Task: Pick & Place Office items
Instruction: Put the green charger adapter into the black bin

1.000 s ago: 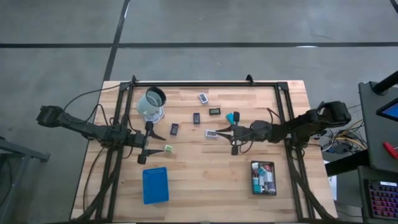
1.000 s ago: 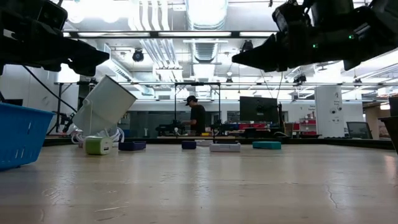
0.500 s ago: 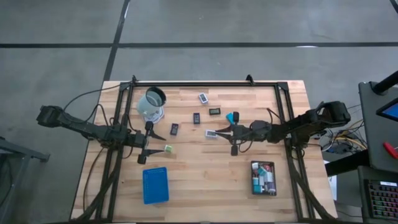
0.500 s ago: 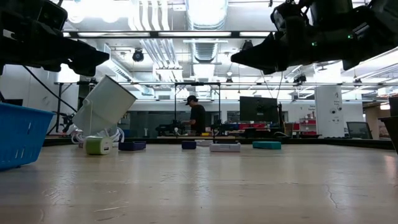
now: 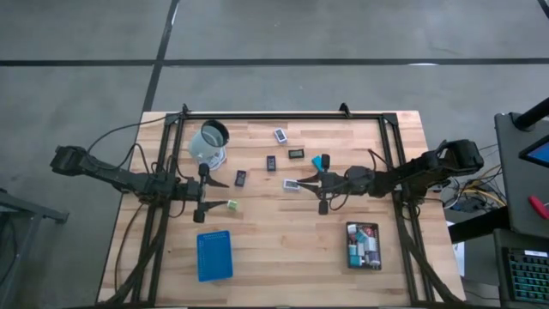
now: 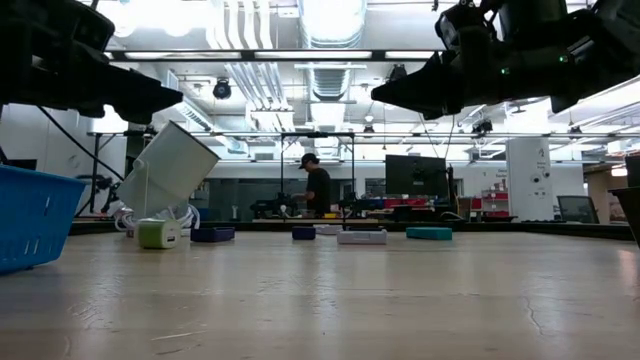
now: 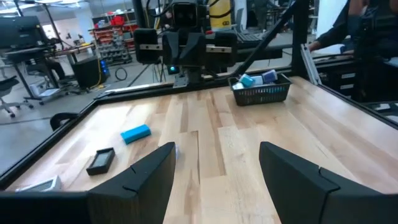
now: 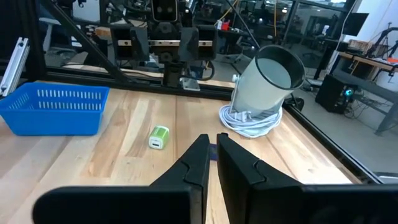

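The left end effector [image 5: 208, 194] hangs above the pale wooden bench [image 5: 283, 249] toward its left edge, its two dark fingers [image 7: 149, 171] spread well apart with bare wood between them; a small lime-green block [image 5: 232, 204] lies on the bench just beside its tip, and the same block shows in the low view [image 6: 158, 234] in front of the tilted white round cup [image 5: 208, 142]; the cup leans over a coil of white cable [image 8: 251, 120] near the far left corner. The right end effector [image 5: 319, 186] is held above the middle of the bench, its fingers [image 8: 194, 163] drawn close together with nothing between them; a flat white rectangle with a dark label [image 5: 292, 184] lies close by its tip, and a teal block [image 5: 319, 161] lies just beyond it. Three more small flat pieces sit toward the far edge: a dark one [image 5: 241, 178], another dark one [image 5: 271, 162] and a white one [image 5: 280, 135]. The blue slotted tray [image 5: 214, 255] stands near the front left, the black mesh tray [image 5: 364, 246] near the front right, filled with mixed coloured pieces.
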{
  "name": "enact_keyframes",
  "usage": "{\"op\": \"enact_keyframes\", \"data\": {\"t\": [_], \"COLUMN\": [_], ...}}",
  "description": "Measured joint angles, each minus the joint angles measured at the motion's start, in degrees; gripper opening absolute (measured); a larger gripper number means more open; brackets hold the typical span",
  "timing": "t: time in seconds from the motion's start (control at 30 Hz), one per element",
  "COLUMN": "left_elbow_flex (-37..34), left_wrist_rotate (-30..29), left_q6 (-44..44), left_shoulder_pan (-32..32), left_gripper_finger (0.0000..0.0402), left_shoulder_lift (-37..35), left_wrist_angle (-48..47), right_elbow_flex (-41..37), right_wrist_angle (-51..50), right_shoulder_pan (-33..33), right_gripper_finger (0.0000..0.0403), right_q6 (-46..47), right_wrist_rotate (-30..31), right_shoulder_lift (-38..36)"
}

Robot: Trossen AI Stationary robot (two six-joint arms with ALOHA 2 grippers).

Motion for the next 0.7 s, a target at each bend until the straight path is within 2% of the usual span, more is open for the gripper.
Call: {"op": "enact_keyframes", "data": {"t": [0.33,0.5,0.7], "left_elbow_flex": [0.0,0.55,5.31], "left_wrist_rotate": [0.02,0.04,2.03], "left_q6": [-3.3,-8.79,-13.12], "left_shoulder_pan": [0.0,0.02,0.04], "left_gripper_finger": [0.0237,0.0237,0.0237], "left_shoulder_lift": [0.0,0.0,0.02], "left_wrist_angle": [-1.54,-10.86,-22.27], "right_elbow_flex": [0.0,0.0,0.0], "right_wrist_angle": [0.0,0.0,0.0], "right_shoulder_pan": [0.0,0.0,0.0], "right_gripper_finger": [0.0027,0.0027,0.0027], "right_q6": [-0.01,-0.02,-0.02], "right_wrist_rotate": [-0.01,0.0,0.0], "right_shoulder_lift": [0.0,0.02,0.02]}}
